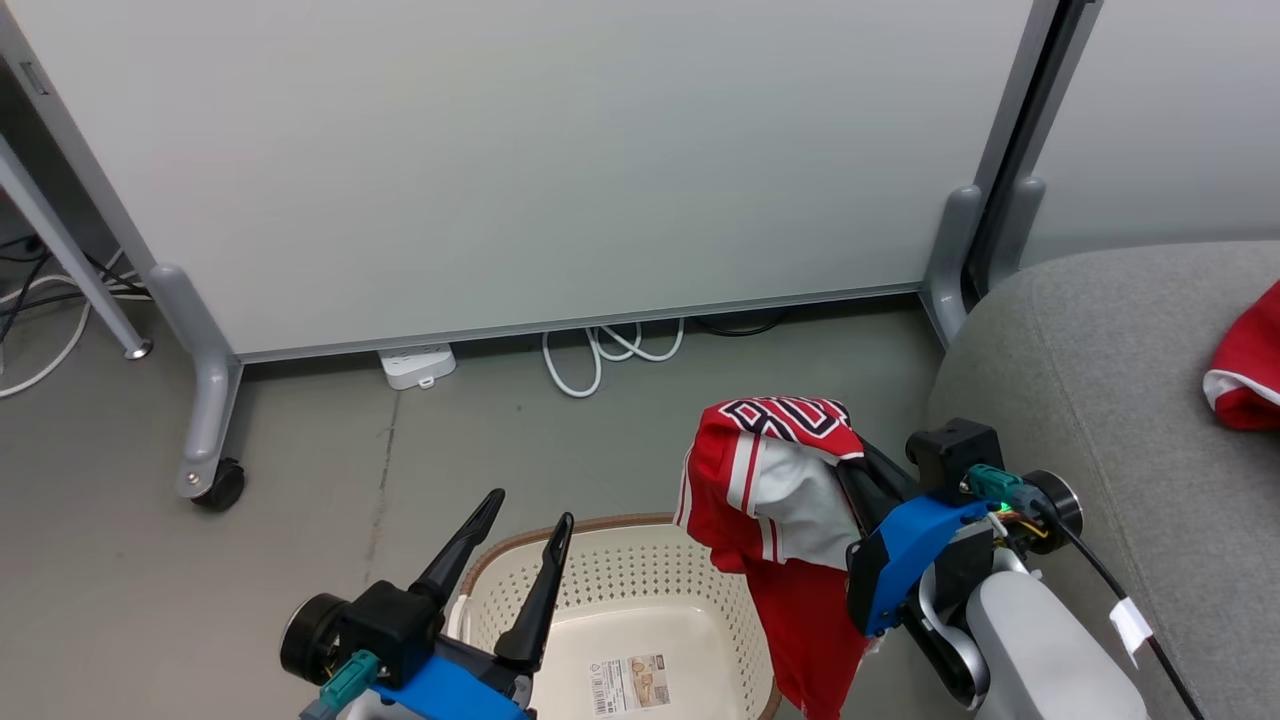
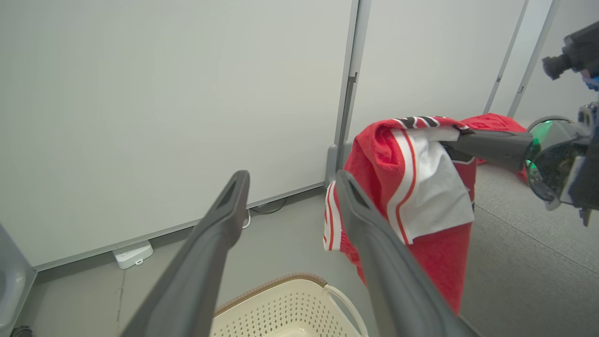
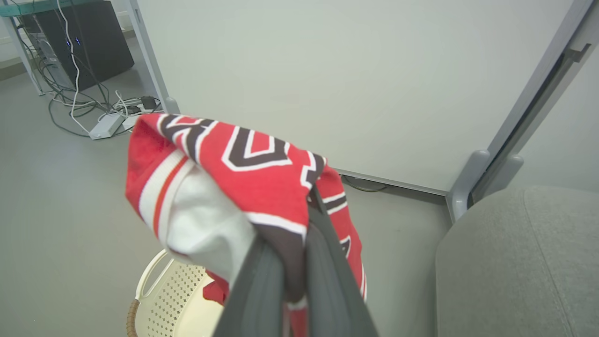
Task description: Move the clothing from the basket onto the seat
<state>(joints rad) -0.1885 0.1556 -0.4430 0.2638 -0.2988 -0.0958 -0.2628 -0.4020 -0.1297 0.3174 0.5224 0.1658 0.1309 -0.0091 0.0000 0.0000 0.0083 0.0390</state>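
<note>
You see the grey floor (image 1: 120,600) carrying the cream basket (image 1: 640,575), a white power strip (image 1: 417,365) and a looped white cable (image 1: 610,350) under the partition, while the light-grey seat (image 1: 1100,340) just beside the basket bears a plain red garment (image 1: 1250,368).
</note>
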